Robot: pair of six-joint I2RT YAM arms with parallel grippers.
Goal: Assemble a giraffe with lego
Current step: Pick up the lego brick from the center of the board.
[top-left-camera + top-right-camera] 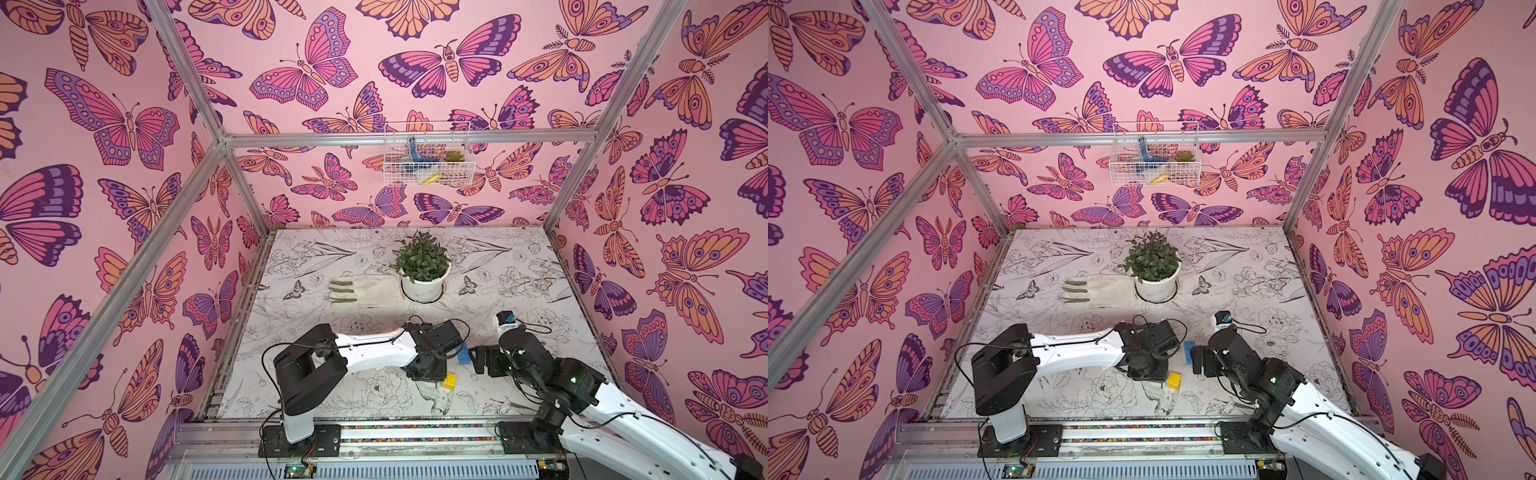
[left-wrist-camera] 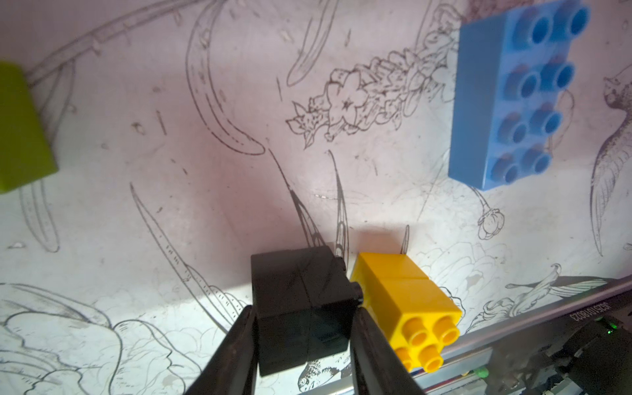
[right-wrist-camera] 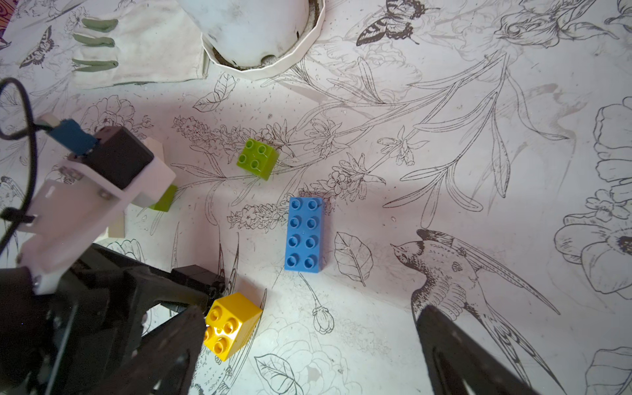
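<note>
Early leg stage, I judge: the left claw (image 2: pixel 302 307) grips the black bricks (image 2: pixel 301 284) lying on the counter (image 2: pixel 171 205), yellow bricks (image 2: pixel 407 301) just beside it and the blue brick (image 2: pixel 506 95) farther ahead, the right claw (image 3: pixel 311 309) gaping empty; next comes lifting them cleanly.

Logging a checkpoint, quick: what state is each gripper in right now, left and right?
Left gripper: closed on the black bricks.
Right gripper: open, holding nothing.
</note>
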